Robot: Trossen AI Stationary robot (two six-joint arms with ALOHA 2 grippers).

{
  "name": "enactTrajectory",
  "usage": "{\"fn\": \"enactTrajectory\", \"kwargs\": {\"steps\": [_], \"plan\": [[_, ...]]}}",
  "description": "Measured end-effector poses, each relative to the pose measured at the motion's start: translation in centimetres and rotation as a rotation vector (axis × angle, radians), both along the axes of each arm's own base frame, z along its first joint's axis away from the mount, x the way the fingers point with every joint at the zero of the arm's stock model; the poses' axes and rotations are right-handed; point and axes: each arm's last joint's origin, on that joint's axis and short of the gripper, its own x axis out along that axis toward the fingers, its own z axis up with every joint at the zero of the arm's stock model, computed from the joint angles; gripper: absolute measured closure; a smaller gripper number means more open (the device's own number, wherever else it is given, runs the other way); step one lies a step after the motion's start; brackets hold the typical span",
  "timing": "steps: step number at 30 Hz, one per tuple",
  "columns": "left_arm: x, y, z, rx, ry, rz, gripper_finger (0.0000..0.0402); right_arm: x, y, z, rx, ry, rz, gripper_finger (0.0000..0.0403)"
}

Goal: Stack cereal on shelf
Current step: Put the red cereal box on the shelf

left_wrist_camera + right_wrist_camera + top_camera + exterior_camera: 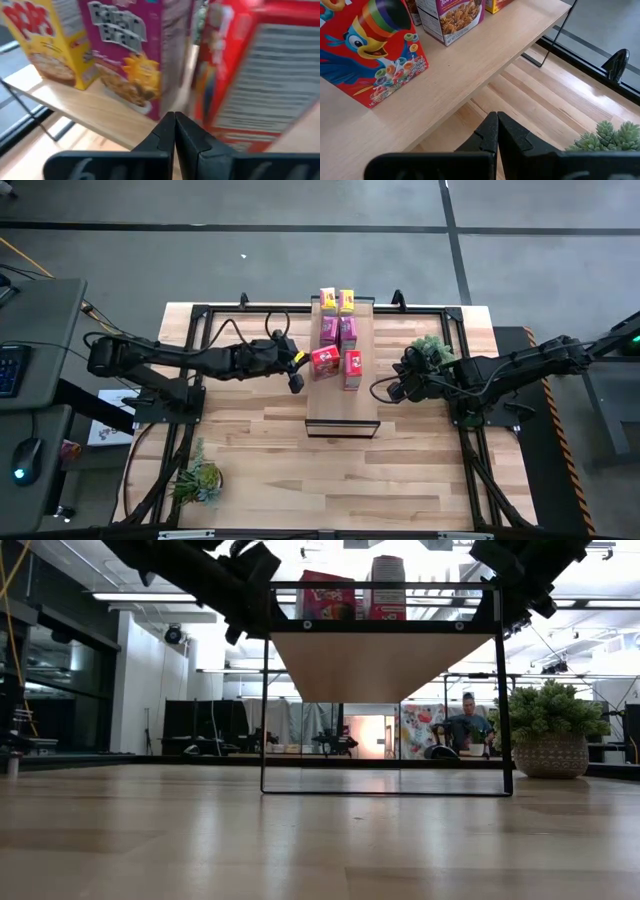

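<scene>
Dark fingers of the left claw [174,131] fill the foreground of the left wrist view, pressed together on nothing, their tips almost at the left edge of the shelf [342,405]. That claw sits just off the shelf's left side, beside the nearer red cereal box [324,361], which stands slightly turned compared with the others; a closed tip so close to it suggests it is placed for nudging the box square, not for lifting.

All six boxes stand on the shelf, grouped towards its far end in three pairs: the two yellow boxes [338,301] at the far end, the two magenta boxes [338,331] in the middle, and the two red ones nearest, the second red box [352,369] towards the shelf's right edge. Upright and in colour pairs, they read as a store-style row, leaving only about the nearest quarter of the shelf bare.

On the shelf's right side, the right claw [497,131] is also pinched shut and empty, hanging just clear of the shelf edge and about level with the board, well apart from the boxes, so it seems to be waiting. A potted plant [433,349] stands on the surface [300,470] just beyond that arm, right of the shelf.
</scene>
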Motion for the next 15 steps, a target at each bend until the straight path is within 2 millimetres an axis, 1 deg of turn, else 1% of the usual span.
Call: {"fn": "enactTrajectory", "kwargs": {"steps": [4, 15], "plan": [[0.0, -1.0, 0.4, -0.025, -0.033, -0.023, 0.0401, 0.0, 0.0, 0.0, 0.001, -0.001, -0.001, 0.0402], [0.2, -3.1, 0.3, -0.118, -0.063, -0.055, 0.0401, 0.0, 0.0, 0.0, 0.003, -0.005, -0.001, 0.0402]]}}
